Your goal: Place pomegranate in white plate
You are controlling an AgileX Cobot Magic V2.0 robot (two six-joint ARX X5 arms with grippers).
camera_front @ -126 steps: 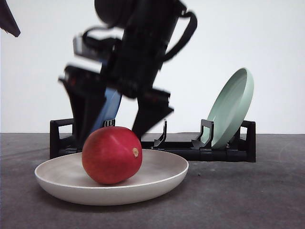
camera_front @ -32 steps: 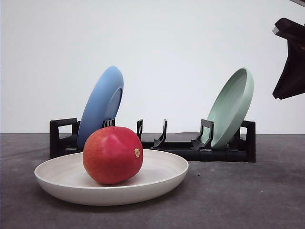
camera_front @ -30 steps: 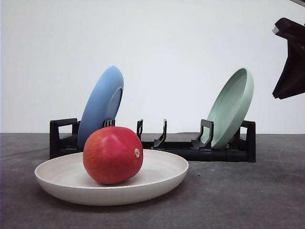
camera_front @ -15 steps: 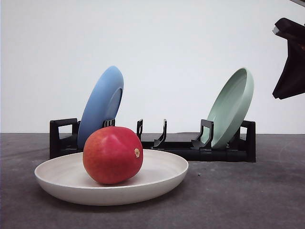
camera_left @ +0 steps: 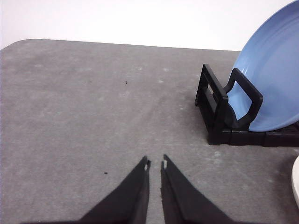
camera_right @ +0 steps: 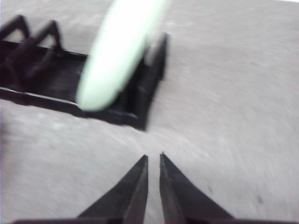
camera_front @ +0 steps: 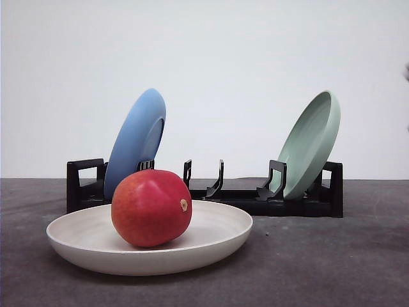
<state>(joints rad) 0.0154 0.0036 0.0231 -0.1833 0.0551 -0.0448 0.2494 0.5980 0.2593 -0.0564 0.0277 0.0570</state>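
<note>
With the pomegranate [camera_front: 151,208] resting in the white plate [camera_front: 217,243], I should keep both empty end effectors, left [camera_left: 154,163] and right [camera_right: 153,157], pinched narrow and well clear of it.

A black plate rack [camera_front: 255,199] is observed across the middle of the front frame, resting on a dark grey worktop [camera_front: 332,262]. A blue plate [camera_front: 135,144] is held on edge at the rack's left end, tilted rightward at its top. A pale green plate [camera_front: 311,144] is held on edge at the right end, likewise tilted. The slots between them are unoccupied. A plain white wall [camera_front: 236,64] is noted behind.
</note>
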